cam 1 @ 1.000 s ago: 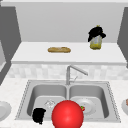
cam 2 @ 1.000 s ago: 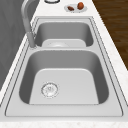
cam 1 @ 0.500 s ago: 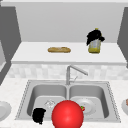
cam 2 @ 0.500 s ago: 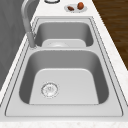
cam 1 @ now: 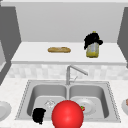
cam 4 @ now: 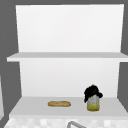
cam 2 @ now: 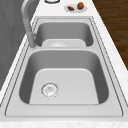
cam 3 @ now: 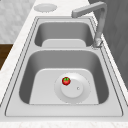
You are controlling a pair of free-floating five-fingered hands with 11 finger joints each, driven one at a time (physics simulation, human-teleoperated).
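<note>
1. A yellow, squat glass-like bottle (cam 1: 92, 50) is found standing upright on the lower white shelf (cam 1: 32, 55) above the sink, towards its right end; it is seen at the same place in the upper view (cam 4: 93, 104).

2. The right hand (cam 1: 91, 40) is closed round the upper part of the bottle — fingers curled round its upper body, so that the yellow cap shows above the hand. The grasp is judged to be made; the bottle's base appears to rest on the shelf, so a lift is not yet evident.

3. A flat, golden-brown loaf of bread (cam 1: 59, 49) lies on the same shelf, well apart to the left of the bottle and untouched.

4. The left hand (cam 1: 39, 115) is observed low at the front rim of the left basin, holding nothing; whether its fingers are curled cannot be told.

5. A large red ball-like object (cam 1: 67, 114) sits at the front edge of the sink, just beside the left hand.

6. In the right basin a white round plate (cam 3: 75, 88) lies flat, with a small red tomato (cam 3: 66, 81) resting on its rim area.

7. The grey steel double sink (cam 2: 65, 48) and its angular grey faucet (cam 3: 96, 22) are noted — the left basin holds only its drain (cam 2: 49, 89).

8. A small plate bearing brown items (cam 2: 75, 7) stands on the counter beyond the sink's far end.
</note>
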